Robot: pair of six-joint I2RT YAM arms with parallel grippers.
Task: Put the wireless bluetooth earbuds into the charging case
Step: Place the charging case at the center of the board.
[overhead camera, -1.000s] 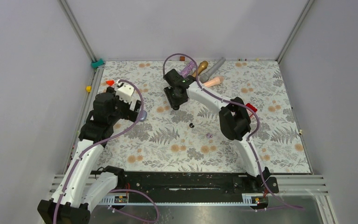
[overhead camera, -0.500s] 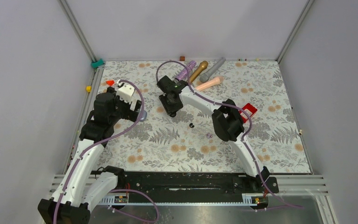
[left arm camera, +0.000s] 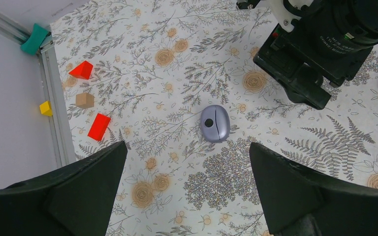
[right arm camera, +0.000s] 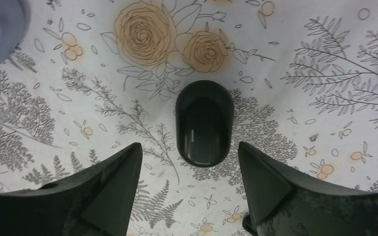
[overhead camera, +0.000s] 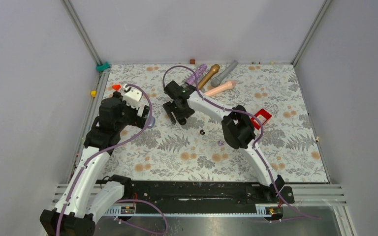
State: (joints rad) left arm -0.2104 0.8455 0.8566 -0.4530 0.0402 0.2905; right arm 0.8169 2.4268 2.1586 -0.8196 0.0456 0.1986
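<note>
A floral table [overhead camera: 295, 147] seen from above, with two arms rising from its 6 o'clock edge. The left arm [overhead camera: 86, 164] reaches toward 9 o'clock, posed as it was a second ago. The right arm [overhead camera: 211, 105] stretches just past centre. Over the last second its wrist and elbow have swung toward 9 o'clock and a little nearer, uncovering more of a red block [overhead camera: 261, 118] at 3 o'clock of the elbow.

Four microphones [overhead camera: 209, 74] lie fanned near the 12 o'clock edge, unmoved.

The left gripper [left arm camera: 187, 147] has its fingers spread wide above a closed grey-blue case [left arm camera: 215, 123], which lies on the cloth apart from both fingers. The right gripper [right arm camera: 188, 147] is spread too, now with a closed black case [right arm camera: 204, 123] lying flat between its fingers and clear of both.

At 10 o'clock of the grey-blue case sit a red wedge [left arm camera: 82, 70], a brown cube [left arm camera: 84, 100] and a red brick [left arm camera: 99, 126]. A yellow block [left arm camera: 45, 108] sits just off the cloth.

A black bud [overhead camera: 202, 132] lies loose at 4 o'clock of the right gripper, and a purple bud [overhead camera: 220, 143] lies farther along the same line. Both are outside the cases, where they were before.
</note>
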